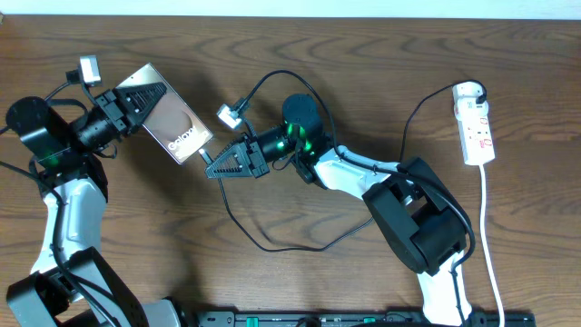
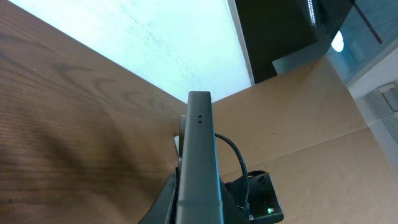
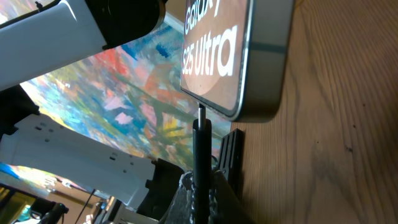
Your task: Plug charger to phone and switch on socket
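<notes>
By phone (image 1: 182, 127) end, R pincer (image 1: 215, 170) stretched left, clenched on charger (image 3: 199, 144), L pincer (image 1: 151, 99) gripping phone

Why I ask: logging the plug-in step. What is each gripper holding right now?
Left gripper: closed, holding the phone by one end.
Right gripper: closed, holding the charger by its plug.

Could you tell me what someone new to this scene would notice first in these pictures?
The eye goes first to the glossy bronze phone, gripped by the left pincer at upper left in the overhead view. At its lower end the right pincer holds the charger with its plug tip right at the phone's edge; whether it is seated is unclear. Far right, the white socket lies untouched.
</notes>
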